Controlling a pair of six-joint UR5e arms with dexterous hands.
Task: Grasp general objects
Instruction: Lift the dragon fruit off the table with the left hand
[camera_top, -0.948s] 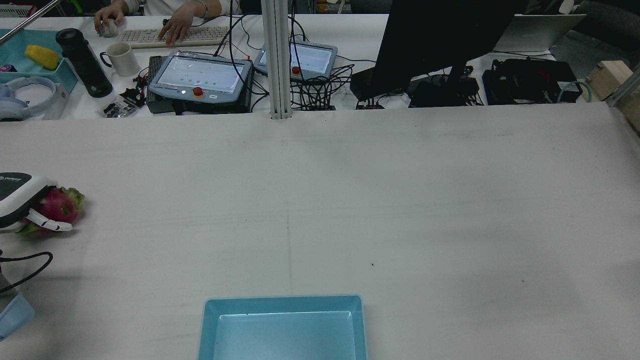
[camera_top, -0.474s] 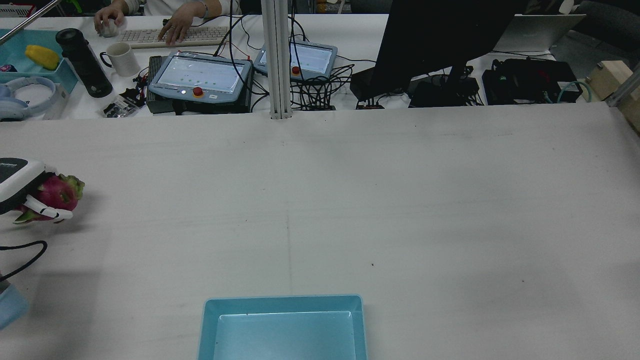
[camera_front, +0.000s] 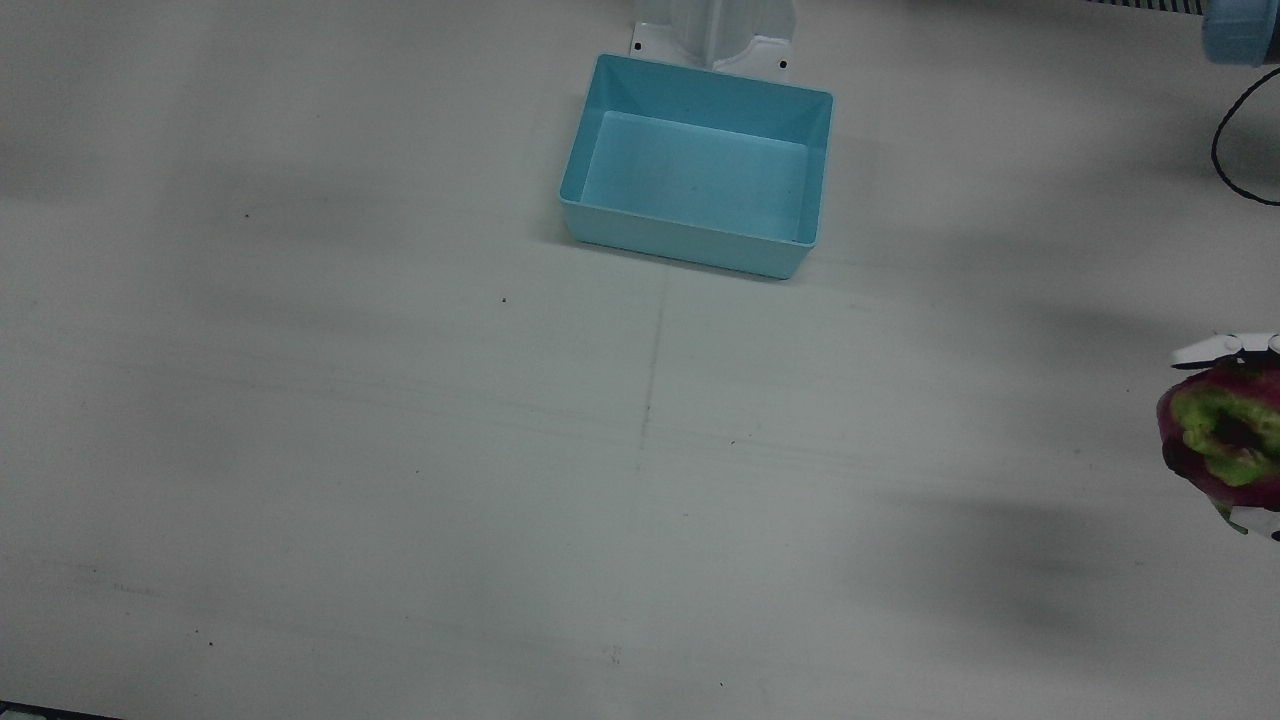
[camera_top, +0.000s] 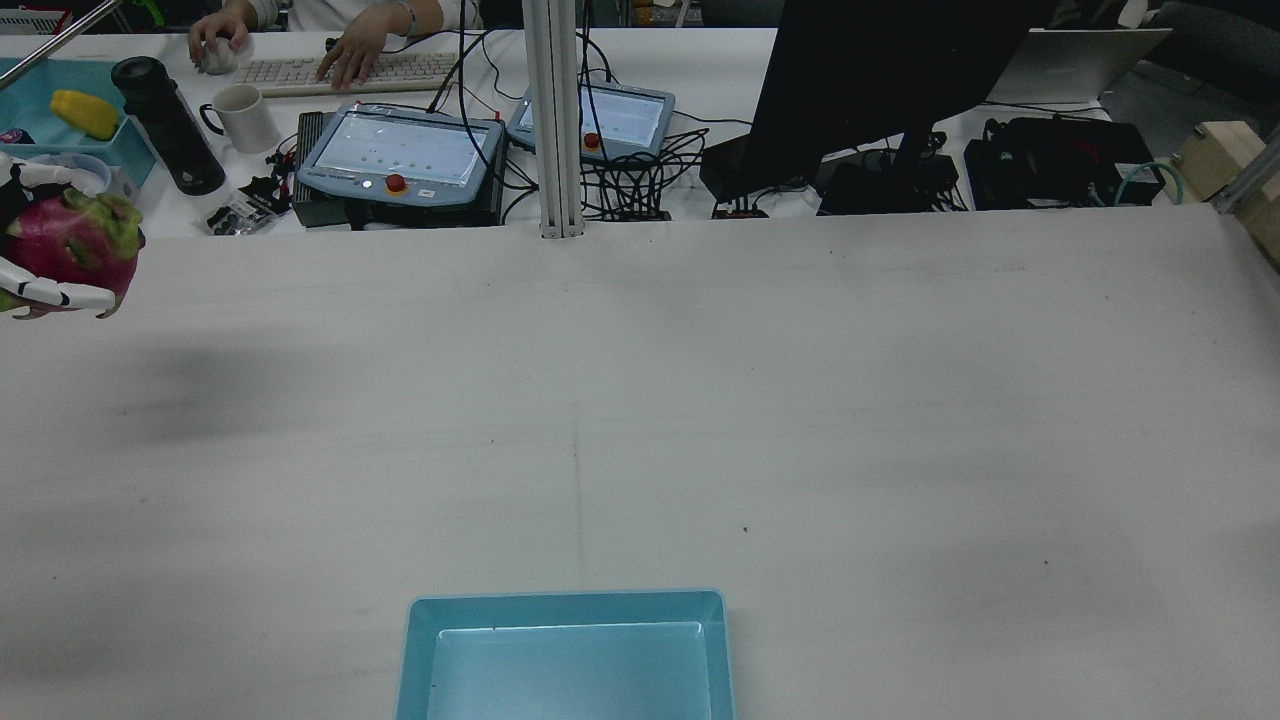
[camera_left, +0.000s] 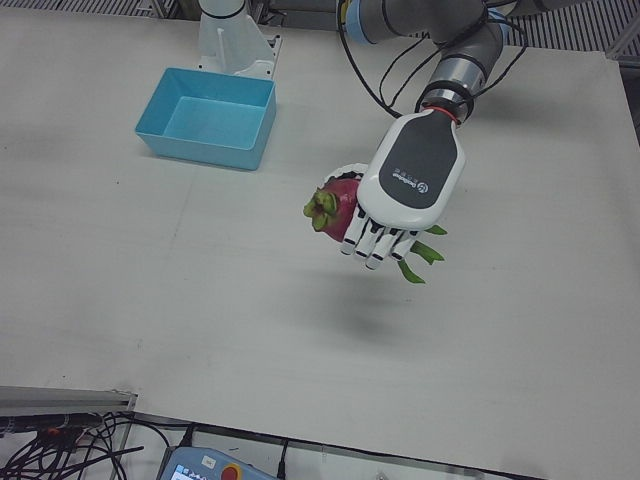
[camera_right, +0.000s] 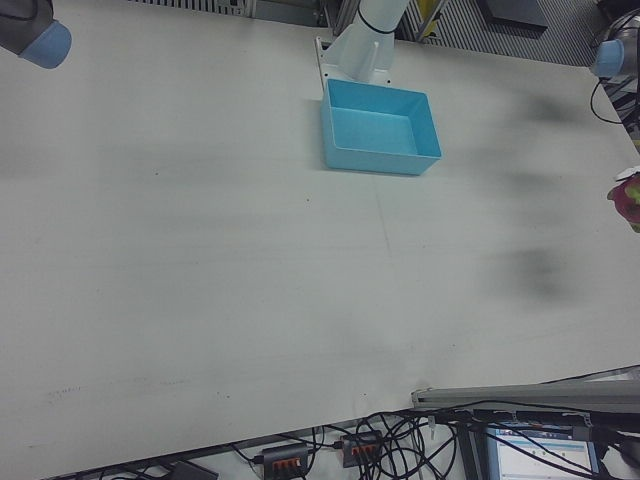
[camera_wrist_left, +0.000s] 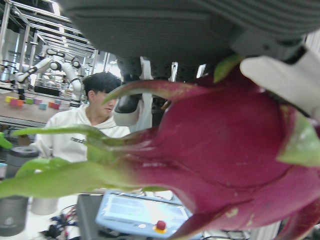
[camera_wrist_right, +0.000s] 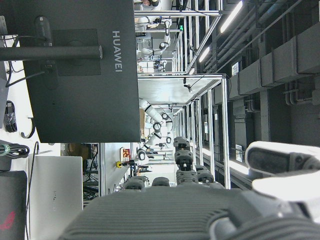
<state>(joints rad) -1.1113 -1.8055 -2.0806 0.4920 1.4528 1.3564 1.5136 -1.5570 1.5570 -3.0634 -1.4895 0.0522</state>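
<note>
Left robot hand: your left robot hand (camera_left: 400, 195) hangs palm down above the tabletop, its fingers (camera_left: 372, 240) curled around the dragon fruit.
Grip: the white fingers wrap the fruit from both sides; in the rear view one finger (camera_top: 55, 293) runs under it.
Dragon fruit: the dragon fruit (camera_left: 335, 205) is held clear of the tabletop, with its shadow lying on the surface below; the green tip points toward the bin side and green scales stick out beneath the fingers. In the left hand view it fills most of the picture.
Right robot hand: your right robot hand (camera_wrist_right: 200, 212) shows only in its own view, as a grey palm and one white fingertip; you cannot tell from this whether it is spread or closed.
Bin: the blue bin (camera_left: 160, 140) sits empty near the arm pedestal, well apart from the fruit.
Tabletop: the white tabletop (camera_front: 400, 450) shows only faint marks and shadows.
Beyond the tabletop: a person's hands (camera_top: 345, 50) rest on a keyboard and mouse; two teach pendants (camera_top: 400, 155), a mug (camera_top: 243, 115) and a dark monitor (camera_top: 870, 80) stand on the far desk.
</note>
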